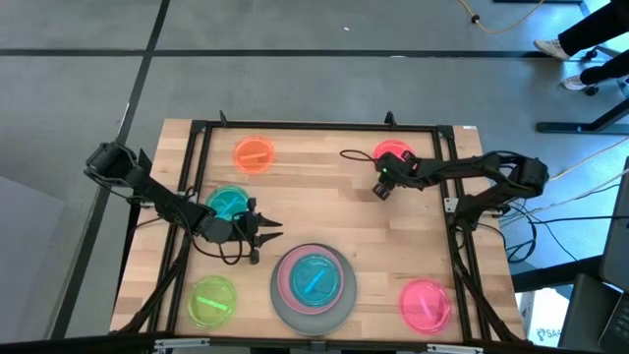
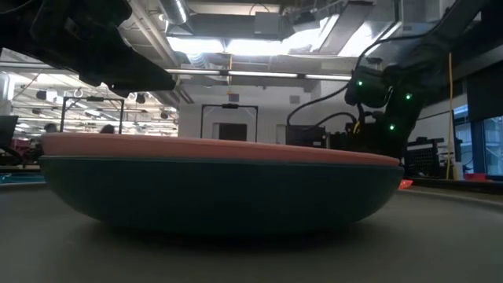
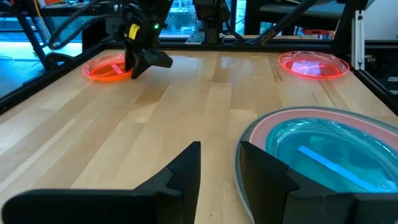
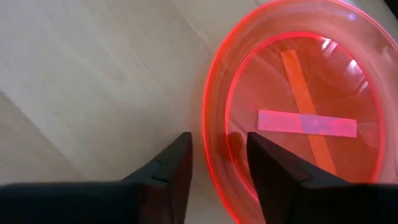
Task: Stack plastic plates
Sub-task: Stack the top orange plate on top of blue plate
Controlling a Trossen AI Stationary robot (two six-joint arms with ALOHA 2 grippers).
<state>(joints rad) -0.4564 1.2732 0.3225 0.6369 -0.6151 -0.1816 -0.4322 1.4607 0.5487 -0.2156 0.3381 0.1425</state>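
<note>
The stack (image 1: 313, 285), a grey plate bearing pink and teal ones, sits at the table's (image 1: 324, 206) near edge, bare wood beyond it. The left gripper (image 1: 267, 232) hovers just left of it, fingers narrowly apart, holding nothing. The right gripper (image 1: 381, 189) straddles the rim of a red plate (image 1: 393, 155) at the far right, slightly open. Orange (image 1: 254, 154), teal (image 1: 228, 204), green (image 1: 212, 300) and hot-pink (image 1: 425, 303) plates lie apart.
</note>
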